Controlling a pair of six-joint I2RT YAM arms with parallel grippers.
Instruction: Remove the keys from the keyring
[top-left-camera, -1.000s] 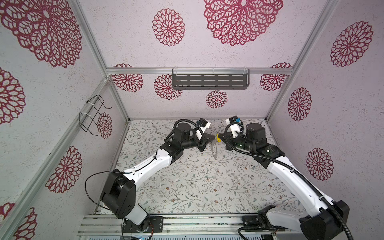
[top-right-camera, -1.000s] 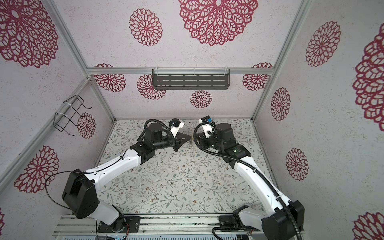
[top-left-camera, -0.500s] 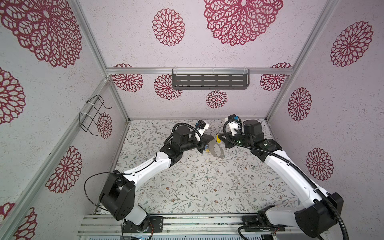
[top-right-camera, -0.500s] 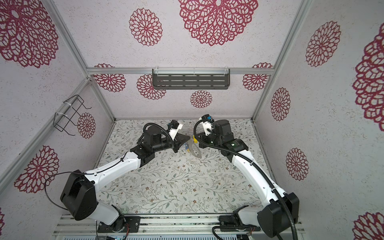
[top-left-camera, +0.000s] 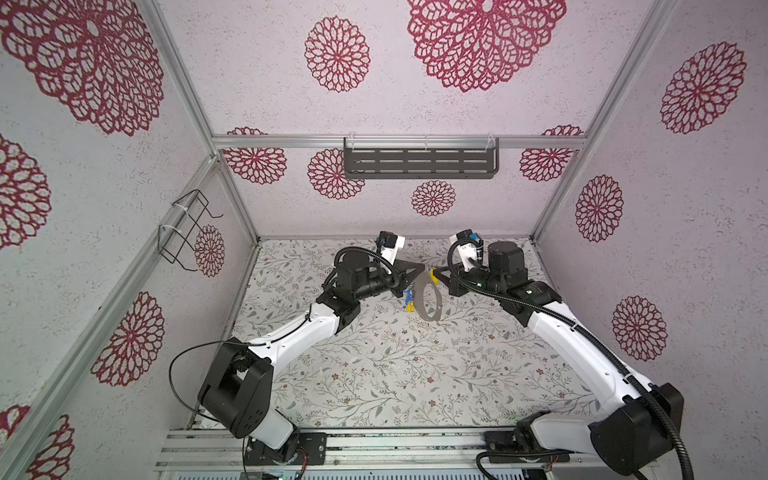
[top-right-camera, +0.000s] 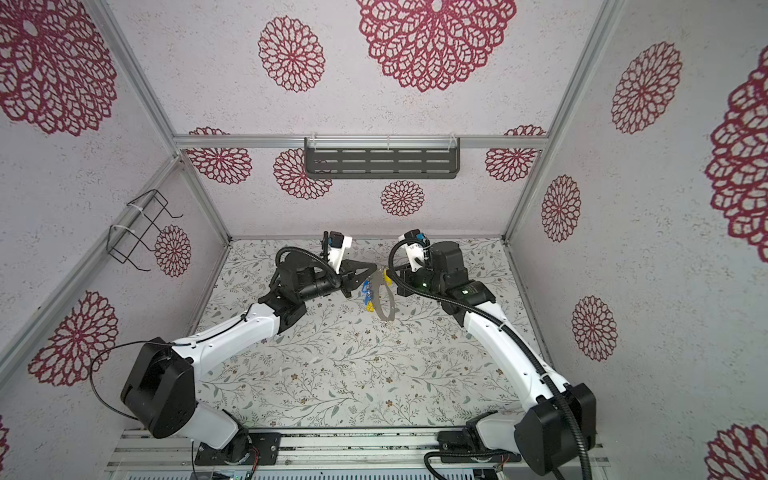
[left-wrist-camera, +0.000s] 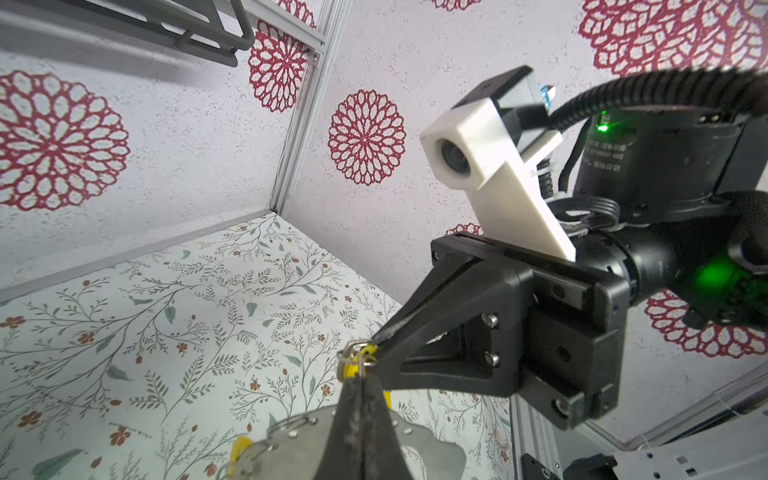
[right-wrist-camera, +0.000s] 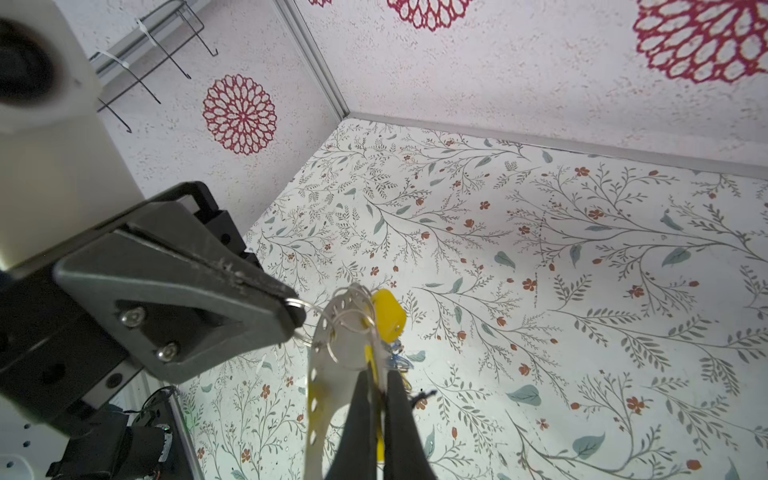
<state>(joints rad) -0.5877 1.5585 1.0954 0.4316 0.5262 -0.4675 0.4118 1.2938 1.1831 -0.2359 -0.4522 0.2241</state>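
While aloft, yellow, blue keys (right-wrist-camera: 388, 316) in clenched left claw (right-wrist-camera: 294, 312) and right claw (left-wrist-camera: 376, 347), flat grey perforated keyring (right-wrist-camera: 320, 374)

No legible text, brand or number anywhere.

- Black motor housing (left-wrist-camera: 648, 158) of right arm, left wrist view: printed label (left-wrist-camera: 604, 160), several pale lines, too blurred to read.
- White camera mount (top-right-camera: 415, 253) on right arm, both top views: small dark marks, too small to make out.
- Yellow key tag (right-wrist-camera: 388, 316), right wrist view: face toward camera shows no readable print.
- Walls, tabletop (top-left-camera: 415, 374): flower and leaf pattern only.
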